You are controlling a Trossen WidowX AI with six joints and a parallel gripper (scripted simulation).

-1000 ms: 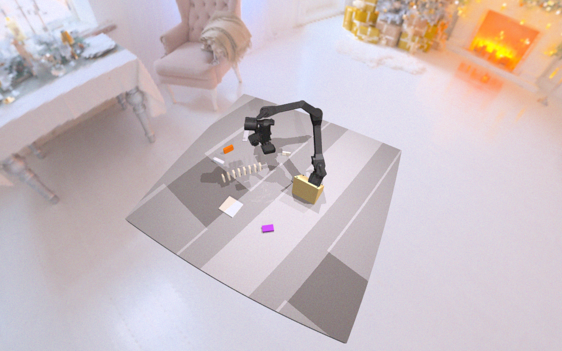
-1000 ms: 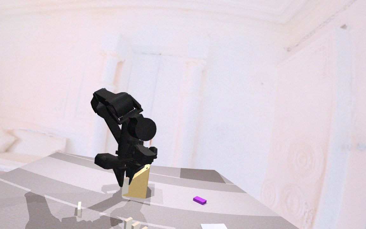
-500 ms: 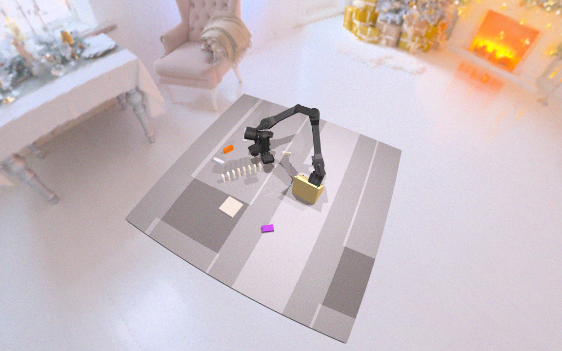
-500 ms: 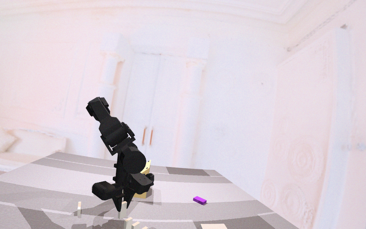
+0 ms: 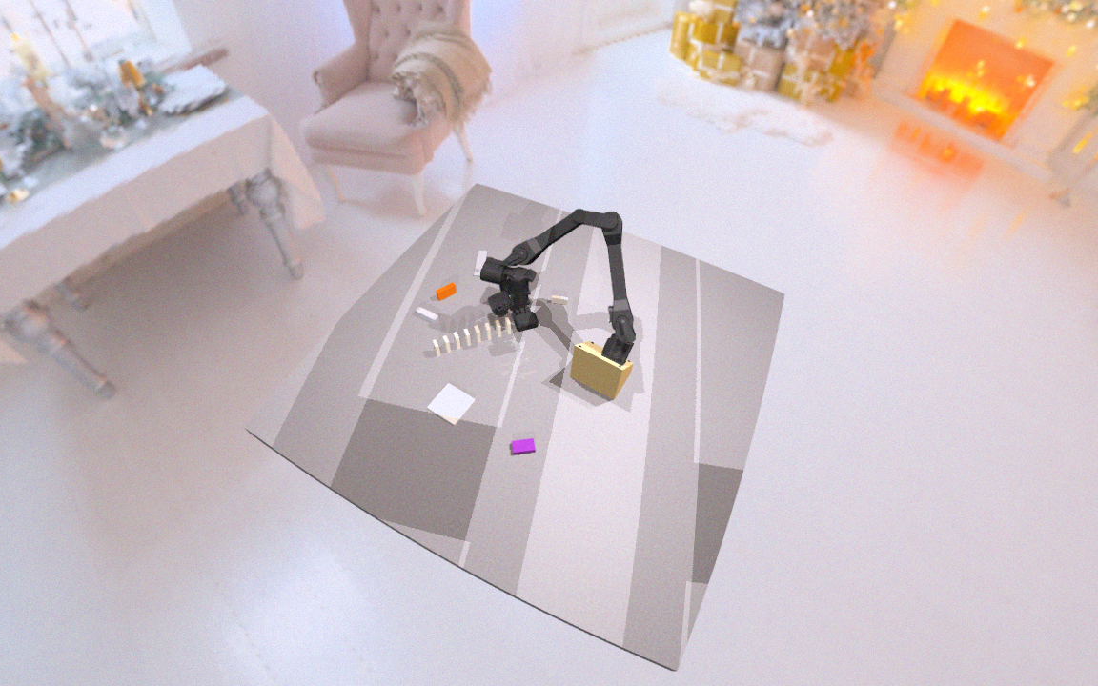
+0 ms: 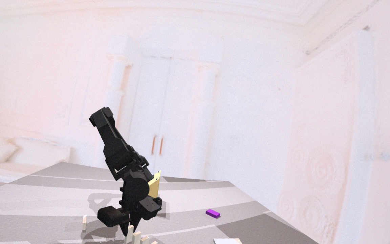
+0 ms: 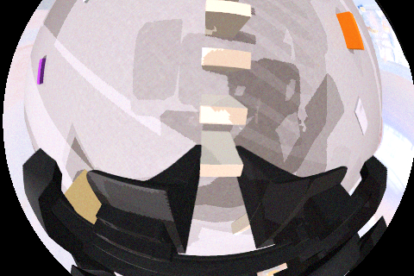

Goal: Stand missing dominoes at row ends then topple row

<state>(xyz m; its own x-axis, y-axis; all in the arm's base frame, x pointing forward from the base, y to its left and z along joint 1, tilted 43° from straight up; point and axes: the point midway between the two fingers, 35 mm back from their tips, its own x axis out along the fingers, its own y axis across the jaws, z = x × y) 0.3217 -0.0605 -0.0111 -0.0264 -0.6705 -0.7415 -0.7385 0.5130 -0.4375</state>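
Observation:
The row of standing cream dominoes [image 5: 477,335] [image 6: 136,238] [image 7: 227,59] runs across the table. My gripper [image 6: 130,234] [image 7: 217,150] is shut on a cream domino [image 6: 128,238] [image 7: 221,170], held upright just beyond the row's right end in the top view. The held domino is in line with the row, with a gap to the nearest standing one. In the top view the gripper body hides it. I cannot tell whether its foot touches the table. Another cream domino [image 5: 559,299] [image 6: 84,223] [image 7: 241,225] lies loose behind the gripper.
An orange block [image 5: 445,292] [image 7: 350,31] and white pieces [image 5: 426,313] [image 5: 480,262] lie behind the row. A white square plate [image 5: 451,403] and a purple block [image 5: 523,446] [image 6: 212,213] [image 7: 41,71] lie in front. A tan block [image 5: 598,373] stands at the arm's base.

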